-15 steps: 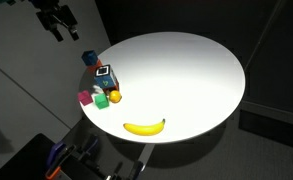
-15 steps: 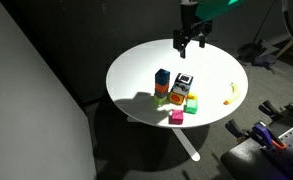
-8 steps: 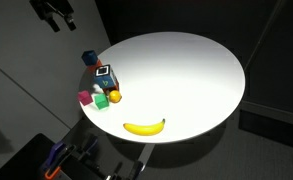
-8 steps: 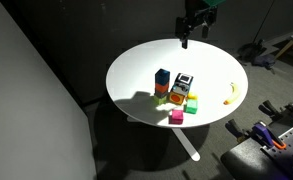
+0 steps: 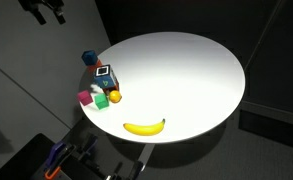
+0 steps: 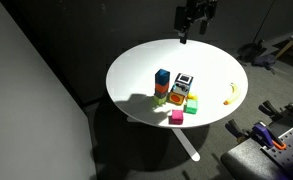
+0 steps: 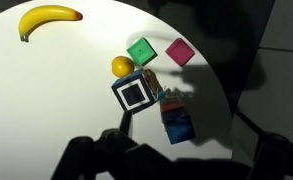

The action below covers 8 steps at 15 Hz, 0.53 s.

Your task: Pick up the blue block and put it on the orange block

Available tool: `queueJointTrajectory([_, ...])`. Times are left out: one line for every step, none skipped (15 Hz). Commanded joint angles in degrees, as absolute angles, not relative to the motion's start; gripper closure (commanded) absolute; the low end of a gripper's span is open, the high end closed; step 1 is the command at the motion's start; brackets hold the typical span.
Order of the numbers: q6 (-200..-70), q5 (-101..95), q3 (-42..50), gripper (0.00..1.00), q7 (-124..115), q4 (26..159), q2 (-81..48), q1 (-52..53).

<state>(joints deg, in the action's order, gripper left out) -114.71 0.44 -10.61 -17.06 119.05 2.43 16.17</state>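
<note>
The blue block (image 6: 162, 76) sits on top of the orange block (image 6: 162, 89) near the edge of the round white table (image 6: 208, 66). The blue block also shows in an exterior view (image 5: 89, 58) and in the wrist view (image 7: 177, 126), where only a sliver of the orange block (image 7: 167, 98) peeks out beside it. My gripper (image 6: 193, 20) is open and empty, high above the table and well away from the blocks. It is at the top left in an exterior view (image 5: 43, 9).
A dark block with a white-and-black label (image 6: 183, 80) stands beside the stack. A round orange fruit (image 7: 121, 67), a green block (image 7: 141, 52) and a pink block (image 7: 179, 52) lie close by. A banana (image 5: 144, 127) lies near the table's edge.
My gripper has risen and drawn away from the table, still open and empty. The blocks have not moved.
</note>
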Motion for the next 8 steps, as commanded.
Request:
queueJointTrajectory([-110.08, 1.97, -11.69, 0.00, -14.95, 118.83, 5.42, 14.98])
queueJointTrajectory([-108.75, 1.83, -11.80, 0.00, -15.18, 118.75, 5.90, 14.99])
queueJointTrajectory([-107.40, 1.46, -11.95, 0.00, -15.72, 118.67, 6.37, 14.97])
queueJointTrajectory([-106.26, 1.18, -12.11, 0.00, -16.36, 118.73, 7.02, 14.96])
queueJointTrajectory([-105.41, 0.92, -12.25, 0.00, -17.00, 118.85, 7.68, 14.92])
queueJointTrajectory([-104.75, 0.65, -12.40, 0.00, -17.54, 118.95, 8.26, 14.88])
queueJointTrajectory([-104.26, 0.45, -12.55, 0.00, -18.20, 118.99, 8.71, 14.82])
queueJointTrajectory([-103.75, 0.40, -12.67, 0.00, -18.53, 118.97, 9.07, 14.74])
